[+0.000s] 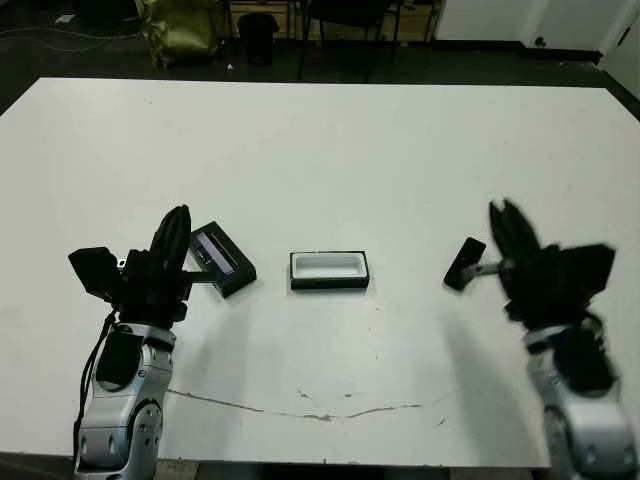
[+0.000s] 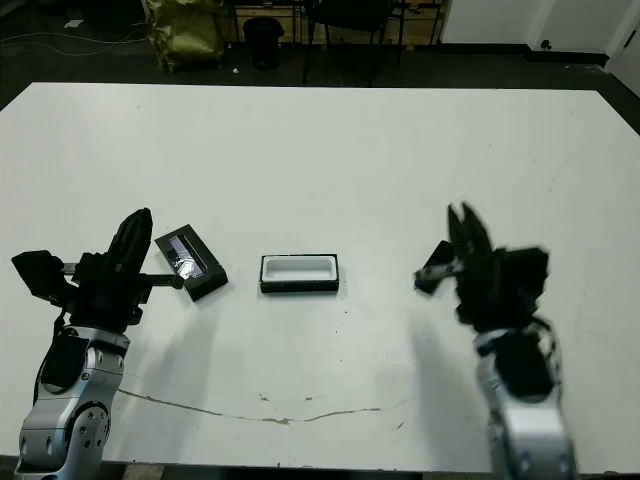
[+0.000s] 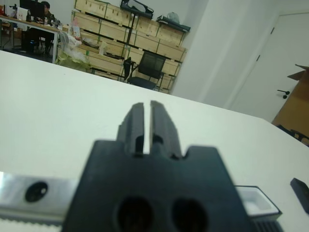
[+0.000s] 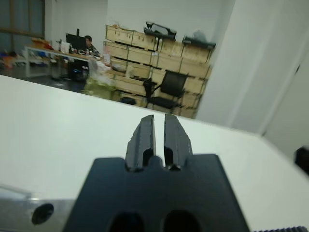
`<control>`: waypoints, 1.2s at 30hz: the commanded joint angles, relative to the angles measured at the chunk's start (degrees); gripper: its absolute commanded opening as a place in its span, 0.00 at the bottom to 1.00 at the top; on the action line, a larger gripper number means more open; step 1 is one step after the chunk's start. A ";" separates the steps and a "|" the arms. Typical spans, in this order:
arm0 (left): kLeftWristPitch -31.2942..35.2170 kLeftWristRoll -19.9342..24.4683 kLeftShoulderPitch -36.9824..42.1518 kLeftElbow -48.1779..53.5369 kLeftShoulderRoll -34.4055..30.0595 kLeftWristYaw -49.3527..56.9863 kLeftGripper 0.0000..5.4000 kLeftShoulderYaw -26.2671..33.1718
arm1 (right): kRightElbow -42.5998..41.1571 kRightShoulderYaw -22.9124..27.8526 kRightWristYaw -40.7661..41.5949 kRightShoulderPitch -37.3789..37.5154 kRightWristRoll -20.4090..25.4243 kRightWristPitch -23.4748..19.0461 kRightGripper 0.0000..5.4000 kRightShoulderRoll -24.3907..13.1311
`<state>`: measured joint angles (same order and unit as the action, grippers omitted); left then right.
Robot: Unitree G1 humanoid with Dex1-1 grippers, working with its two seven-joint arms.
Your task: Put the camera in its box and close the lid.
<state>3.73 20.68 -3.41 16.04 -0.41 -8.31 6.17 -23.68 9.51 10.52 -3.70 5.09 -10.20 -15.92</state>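
- From the head views, the box (image 1: 329, 270) sat open near the middle of the white table (image 1: 330, 150), its white lining showing and nothing in it.
- The lid (image 1: 223, 258) lay flat just left of the box, apart from it, pale strip facing up, close beside the left gripper (image 1: 174, 232).
- The camera (image 1: 464, 264) lay on the table well right of the box, next to the right gripper (image 1: 508, 228); whether a fingertip touched it I could not make out, as that arm was blurred.
- The left wrist view showed what the head views did not: the left fingers (image 3: 135, 126) stood nearly pressed together, only a thin slit between them, holding nothing.
- That same view caught a corner of the box (image 3: 259, 203) and a dark edge of the camera (image 3: 301, 189) beyond it.
- The right wrist view showed the right fingers (image 4: 145, 137) likewise almost closed, a narrow gap between them and nothing in it.
- The table was bare white, with a thin crack-like line (image 1: 300, 408) running along its near edge.
- Beyond the table the floor was dark; an office chair (image 4: 166, 89) stood there, wooden crates (image 3: 120, 34) were stacked against the wall, and a person (image 4: 89, 45) sat at a far desk.
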 commanded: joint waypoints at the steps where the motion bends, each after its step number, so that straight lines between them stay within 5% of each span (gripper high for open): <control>1: 0.62 0.35 -1.16 -0.79 0.02 -0.04 0.01 0.39 | 3.06 1.72 2.79 -5.08 -1.20 -2.16 0.00 -6.31; 5: 0.21 0.00 -1.39 -0.75 -0.03 -0.13 0.01 0.26 | 5.20 1.23 5.80 -10.25 -3.54 -6.44 0.00 -12.98; 16: 0.37 0.10 -1.67 -0.55 -0.02 -0.38 0.01 0.21 | 16.74 -4.99 19.86 -18.84 -6.39 -9.27 0.00 -25.32; 26: 1.24 -0.11 -1.74 0.20 -0.08 0.02 0.01 0.24 | 20.05 -10.06 27.91 -19.27 -7.84 -13.76 0.00 -28.75; 36: 0.96 -0.45 -1.88 0.50 -0.06 0.10 0.01 0.08 | 18.43 -9.29 30.61 -14.02 -7.12 -15.05 0.00 -29.45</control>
<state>3.95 20.59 -4.55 16.68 -0.14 -8.54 6.14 -5.05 0.20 40.28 -19.41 -2.45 -24.20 -44.57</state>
